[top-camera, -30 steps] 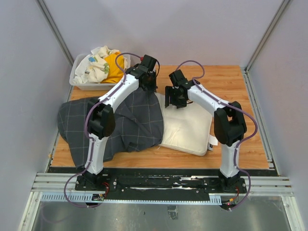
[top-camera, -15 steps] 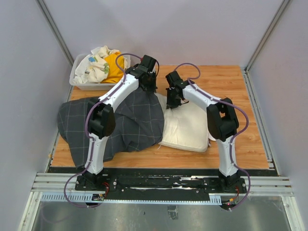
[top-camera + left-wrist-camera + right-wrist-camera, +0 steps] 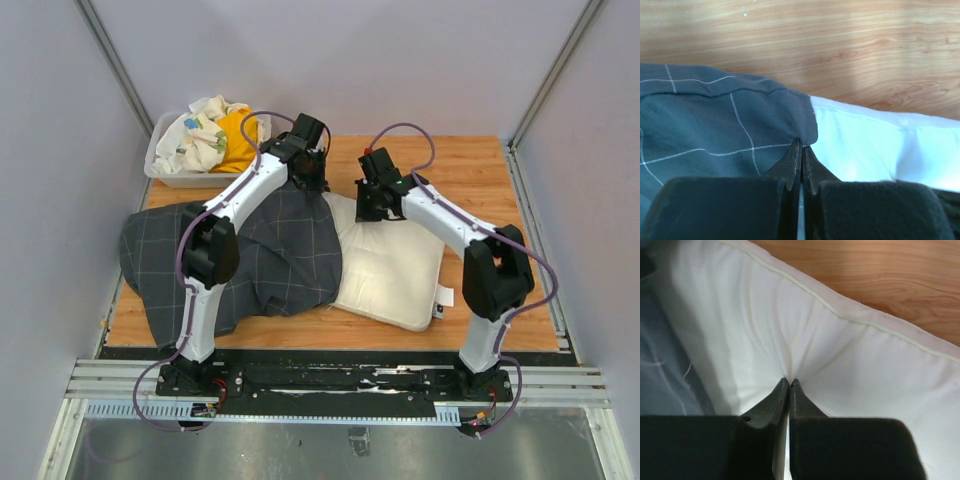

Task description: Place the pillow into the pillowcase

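Pillow (image 3: 855,365) now in right pincer (image 3: 789,382).

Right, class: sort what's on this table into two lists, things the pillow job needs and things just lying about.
Job: pillow, pinched by right gripper; pillowcase, pinched by left gripper.
Lying about: plastic bin and, inside it, yellow cloth, white patterned cloth.

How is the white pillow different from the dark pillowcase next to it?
The pillow is plain cream-white; the pillowcase is dark grey with thin light lines. The pillow lies fairly flat; the pillowcase is rumpled. The right end effector pinches the pillow; the left end effector pinches the pillowcase's edge. Both are soft cloth on the wooden table, overlapping in the middle.
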Robot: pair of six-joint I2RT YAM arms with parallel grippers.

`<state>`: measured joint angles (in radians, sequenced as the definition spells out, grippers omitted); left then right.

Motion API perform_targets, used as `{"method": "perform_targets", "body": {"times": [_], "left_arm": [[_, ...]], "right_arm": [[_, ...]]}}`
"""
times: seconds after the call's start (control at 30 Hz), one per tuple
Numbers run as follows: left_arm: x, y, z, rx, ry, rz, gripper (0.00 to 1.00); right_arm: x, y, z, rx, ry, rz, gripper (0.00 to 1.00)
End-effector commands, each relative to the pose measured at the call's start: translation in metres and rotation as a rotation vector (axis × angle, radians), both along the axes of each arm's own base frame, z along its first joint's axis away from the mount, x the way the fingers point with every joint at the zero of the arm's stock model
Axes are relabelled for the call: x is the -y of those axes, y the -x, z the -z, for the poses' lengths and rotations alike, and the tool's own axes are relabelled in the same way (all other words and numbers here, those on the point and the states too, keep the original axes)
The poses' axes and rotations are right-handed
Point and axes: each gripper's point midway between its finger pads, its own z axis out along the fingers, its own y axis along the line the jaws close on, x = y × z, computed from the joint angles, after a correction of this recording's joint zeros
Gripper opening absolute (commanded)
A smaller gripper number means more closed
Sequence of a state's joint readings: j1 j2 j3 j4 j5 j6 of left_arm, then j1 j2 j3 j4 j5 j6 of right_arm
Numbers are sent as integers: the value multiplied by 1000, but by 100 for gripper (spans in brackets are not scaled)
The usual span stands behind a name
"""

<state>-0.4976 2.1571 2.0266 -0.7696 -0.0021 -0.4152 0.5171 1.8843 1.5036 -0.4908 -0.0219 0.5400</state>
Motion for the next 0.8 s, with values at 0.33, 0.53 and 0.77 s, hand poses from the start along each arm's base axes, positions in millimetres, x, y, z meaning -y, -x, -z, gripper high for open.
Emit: {"method": "perform_targets", "body": {"times": [0.33,0.53,0.77], "left_arm": [[38,15,-105,88,268,91,0],[60,30,-115,76,331,137,0],[71,36,-107,56,356,159,0]], "right_arm": [[-19,2,-99,250,-71,-96,1],[-40,-10,-103,256,-97,-114,1],[-52,-18,-133,304,-118,-118,1]]}}
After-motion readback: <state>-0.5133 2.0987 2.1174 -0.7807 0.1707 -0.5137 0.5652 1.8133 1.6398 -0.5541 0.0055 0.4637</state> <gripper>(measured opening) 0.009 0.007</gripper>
